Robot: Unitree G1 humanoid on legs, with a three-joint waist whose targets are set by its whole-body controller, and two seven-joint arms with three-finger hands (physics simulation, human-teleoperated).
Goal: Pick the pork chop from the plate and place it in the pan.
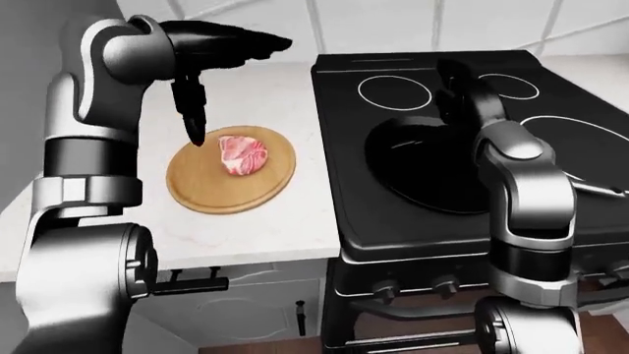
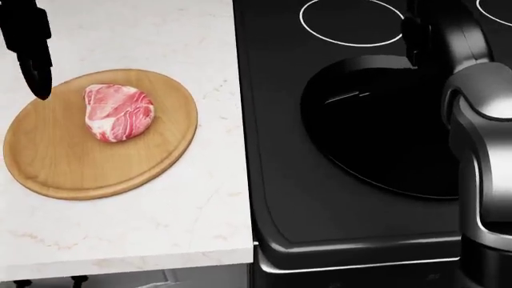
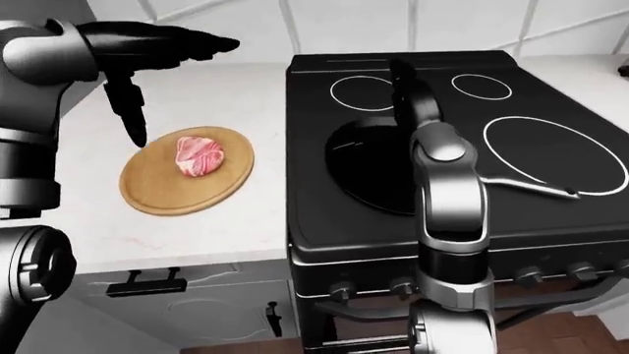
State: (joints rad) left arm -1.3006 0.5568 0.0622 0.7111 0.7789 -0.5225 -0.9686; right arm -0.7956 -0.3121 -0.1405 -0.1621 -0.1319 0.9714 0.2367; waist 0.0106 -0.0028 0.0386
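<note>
No brand, label or lettering is legible on any surface. The round light-brown wooden plate [image 2: 96,174] lies flat on the white marble-patterned table [image 2: 144,228], near its right edge and just left of the black glass-top stove [image 2: 280,198]. The plate holds one item: the raw pink-and-white marbled pork chop [image 2: 118,111], resting slightly right of and beyond the plate's centre. The round black pan [image 1: 418,166] sits on the stove's near-left area and appears to hold nothing; its dark interior blends with the stove top, so its rim is hard to trace. White ring markings [image 2: 352,21] outline the burners on the far side. The left hand [image 1: 212,55] is raised over the table beyond the plate, its dark fingers [image 1: 251,43] spread and extended to the right, holding nothing; one finger [image 2: 36,72] points downward with its tip over the plate's far-left rim, apart from the pork chop. The right hand [image 1: 454,96] is over the stove at the pan's far edge; whether its fingers are spread or closed cannot be determined. Cabinet fronts below the table carry dark handles [image 1: 192,284].
</note>
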